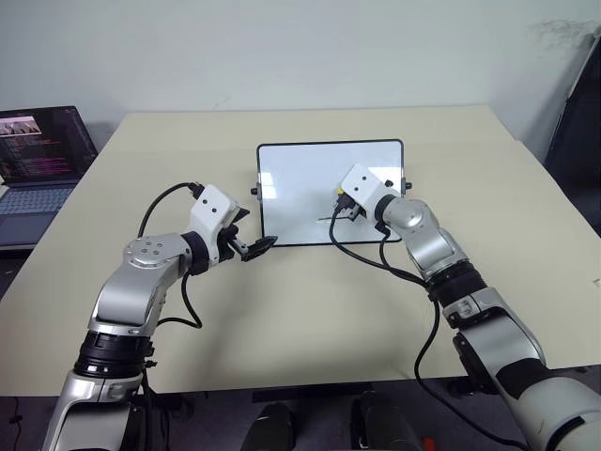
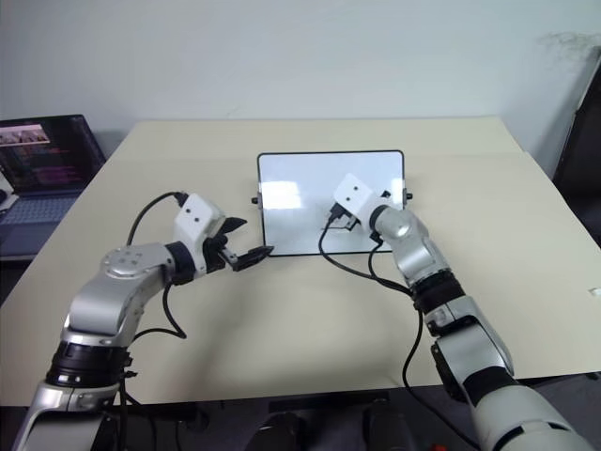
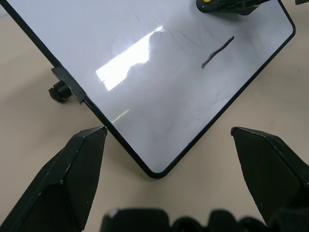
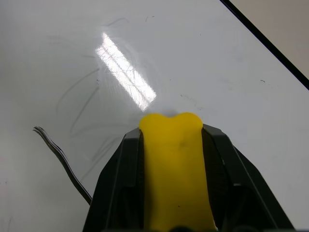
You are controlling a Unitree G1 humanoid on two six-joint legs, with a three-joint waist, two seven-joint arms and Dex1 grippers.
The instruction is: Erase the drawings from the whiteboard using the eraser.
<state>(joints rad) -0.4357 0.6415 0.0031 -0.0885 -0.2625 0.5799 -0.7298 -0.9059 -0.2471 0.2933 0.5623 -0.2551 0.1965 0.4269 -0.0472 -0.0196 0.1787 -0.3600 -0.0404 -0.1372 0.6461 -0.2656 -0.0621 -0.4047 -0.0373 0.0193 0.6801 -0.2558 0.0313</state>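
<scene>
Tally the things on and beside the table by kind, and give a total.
Whiteboard: 1
Eraser: 1
Marker stroke: 1
Laptop: 1
Table: 1
Total: 5

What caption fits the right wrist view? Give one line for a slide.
Right tool shut on the eraser, pressed to the whiteboard beside a remaining dark stroke.

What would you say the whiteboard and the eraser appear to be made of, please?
The whiteboard looks like glossy coated panel: it mirrors a bright glare patch. Its thin black frame seems plastic. The eraser looks like matte yellow foam or soft plastic, rounded at its end.
</scene>
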